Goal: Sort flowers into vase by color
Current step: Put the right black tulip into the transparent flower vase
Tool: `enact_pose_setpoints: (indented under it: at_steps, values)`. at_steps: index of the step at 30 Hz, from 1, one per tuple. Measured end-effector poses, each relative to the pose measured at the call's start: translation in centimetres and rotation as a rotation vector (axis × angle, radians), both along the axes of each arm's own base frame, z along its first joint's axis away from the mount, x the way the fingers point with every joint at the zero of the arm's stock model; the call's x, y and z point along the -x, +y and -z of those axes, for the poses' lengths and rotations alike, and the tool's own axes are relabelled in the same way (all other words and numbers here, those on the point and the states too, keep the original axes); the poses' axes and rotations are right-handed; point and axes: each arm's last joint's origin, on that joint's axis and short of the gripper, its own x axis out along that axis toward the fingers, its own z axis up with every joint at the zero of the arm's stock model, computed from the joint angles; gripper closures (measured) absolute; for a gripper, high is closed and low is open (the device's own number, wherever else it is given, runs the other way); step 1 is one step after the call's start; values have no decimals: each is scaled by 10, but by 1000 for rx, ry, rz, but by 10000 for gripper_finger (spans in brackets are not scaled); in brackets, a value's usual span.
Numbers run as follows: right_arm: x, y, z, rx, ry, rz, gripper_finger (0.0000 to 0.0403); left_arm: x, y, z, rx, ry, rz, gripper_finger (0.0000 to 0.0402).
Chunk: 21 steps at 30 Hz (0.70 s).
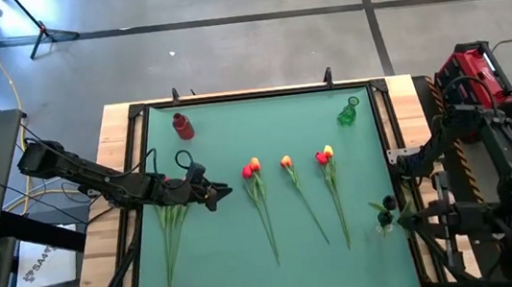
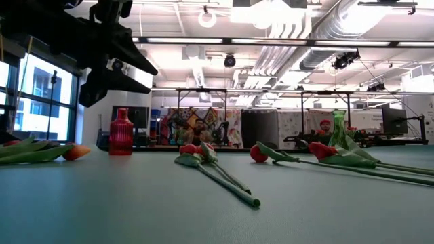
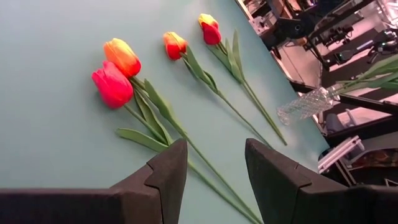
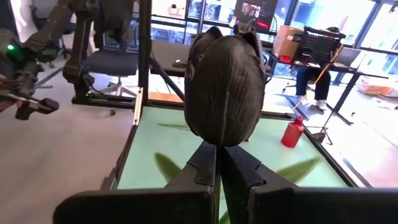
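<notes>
Fingers of the left gripper stand apart and empty, hovering at nine o'clock of the red-and-orange tulip pair. Right gripper, at four o'clock, is clamped on a dark tulip. Approach step, seemingly; next comes lowering the dark tulip into the clear vase.

Bright, even ceiling lights cast soft shadows; the low view's near table blurs slightly.

Dark jointed arms, black angular fingers

We count five tulips lying mid-table — two red, two orange, one yellow; three vases — one red vase, one green vase, one clear vase.
</notes>
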Motion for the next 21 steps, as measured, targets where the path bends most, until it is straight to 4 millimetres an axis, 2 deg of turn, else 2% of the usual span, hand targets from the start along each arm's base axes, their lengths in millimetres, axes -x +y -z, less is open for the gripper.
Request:
enact_pose_setpoints:
  at_steps: [13,21]
  values:
    - [0,-8,-6,-93,0,15,403,-1,4,0,-55,10,-2,250]
    - [-8,-11,-6,-144,33,46,403,-1,7,0,-67,15,3,250]
